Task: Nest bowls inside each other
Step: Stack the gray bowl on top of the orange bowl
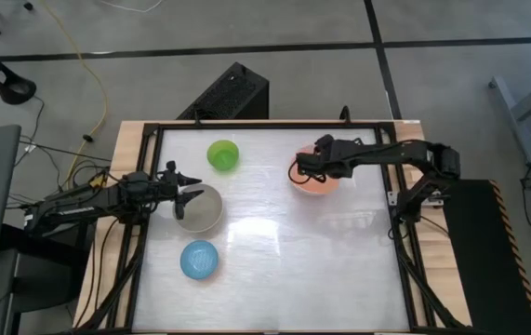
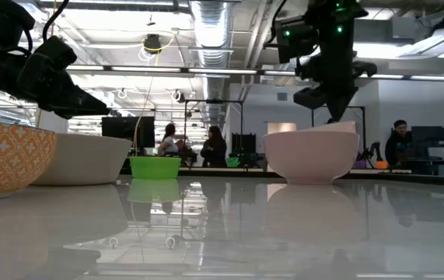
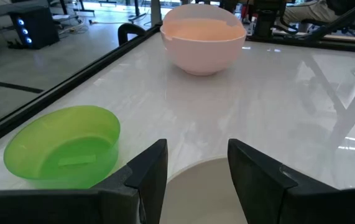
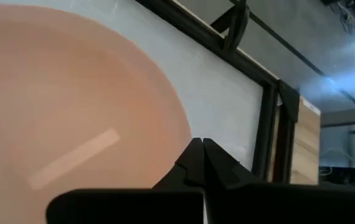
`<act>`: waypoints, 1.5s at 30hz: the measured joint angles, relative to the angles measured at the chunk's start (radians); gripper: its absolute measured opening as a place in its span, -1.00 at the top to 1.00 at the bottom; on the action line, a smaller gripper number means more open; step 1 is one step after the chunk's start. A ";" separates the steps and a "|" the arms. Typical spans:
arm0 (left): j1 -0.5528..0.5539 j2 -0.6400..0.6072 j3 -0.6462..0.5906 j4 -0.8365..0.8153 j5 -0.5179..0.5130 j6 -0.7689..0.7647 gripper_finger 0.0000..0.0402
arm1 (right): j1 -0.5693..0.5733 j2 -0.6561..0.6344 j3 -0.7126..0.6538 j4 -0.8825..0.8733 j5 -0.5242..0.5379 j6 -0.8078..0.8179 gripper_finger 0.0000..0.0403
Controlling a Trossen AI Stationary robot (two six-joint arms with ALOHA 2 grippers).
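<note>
- The right gripper (image 1: 299, 168) is at the salmon-pink bowl (image 1: 319, 182), which stands near the far right part of the tabletop (image 1: 293, 261). Its fingers are closed together just over the rim of this bowl, at the side that faces the middle of the tabletop.
- In the right wrist view the two dark fingers (image 4: 203, 163) meet with no gap, over the edge of the pink inside.
- The left gripper (image 1: 188, 184) hangs over the grey bowl (image 1: 200, 209), near the left edge of the tabletop. Its fingers are apart, and nothing is between them.
- The bright-green bowl (image 1: 223, 154) stands near the far edge, a little beyond the grey one.
- The light-blue bowl (image 1: 199, 260) stands nearer the front edge, apart from the grey one.
</note>
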 joint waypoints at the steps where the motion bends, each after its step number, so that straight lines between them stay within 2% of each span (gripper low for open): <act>1: 0.000 0.000 0.000 0.000 0.000 0.000 0.22 | -0.002 0.000 -0.010 0.015 0.001 0.001 0.96; 7: 0.000 0.000 0.000 0.000 0.000 0.000 0.22 | -0.020 0.001 -0.079 0.141 -0.012 -0.026 0.96; 17: 0.000 0.000 0.000 0.000 0.000 0.000 0.22 | -0.026 -0.010 -0.083 0.122 -0.022 -0.032 0.96; 28: 0.000 0.000 0.000 0.000 0.000 0.000 0.22 | 0.079 -0.009 -0.083 0.086 -0.037 0.096 0.96; 33: 0.000 0.000 0.000 0.000 0.000 0.000 0.22 | 0.128 -0.009 -0.083 0.086 0.044 0.097 0.96; 37: 0.000 0.000 0.000 0.000 0.000 0.000 0.22 | 0.176 -0.018 -0.083 0.292 -0.005 -0.075 0.96; 45: 0.000 0.000 0.000 0.000 0.000 0.000 0.22 | 0.282 -0.017 -0.083 1.025 -0.262 -0.646 0.96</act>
